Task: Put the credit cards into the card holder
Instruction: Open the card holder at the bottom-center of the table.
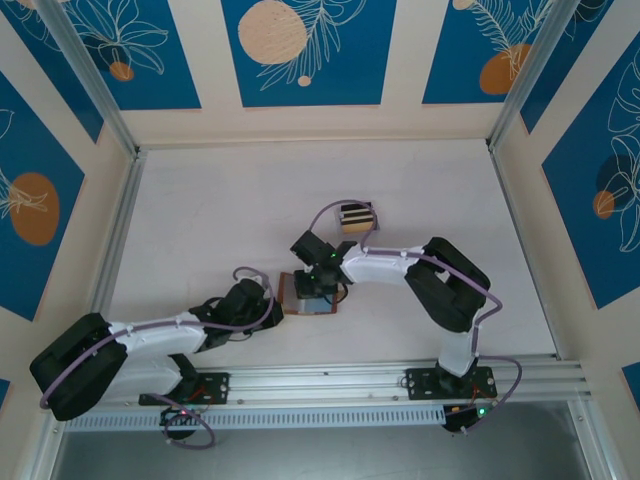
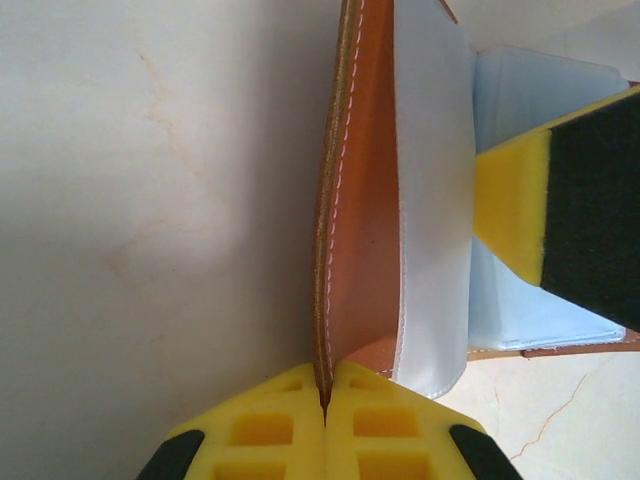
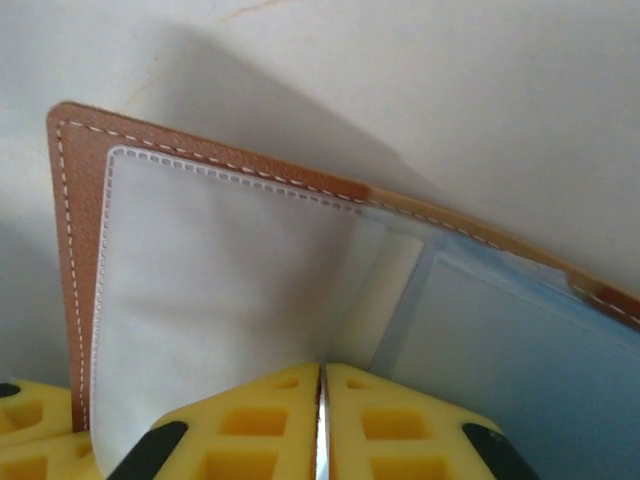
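One card holder (image 2: pixel 360 220) flap stands upright in left pincer (image 2: pixel 323 400).

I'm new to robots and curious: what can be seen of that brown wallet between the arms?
The card holder is brown leather with pale stitching along its edges, opened out to show clear, bluish plastic sleeves inside. It sits on the white table between both arms. The left hand is shut on one leather flap; the right hand is slightly open over the inner sleeves.
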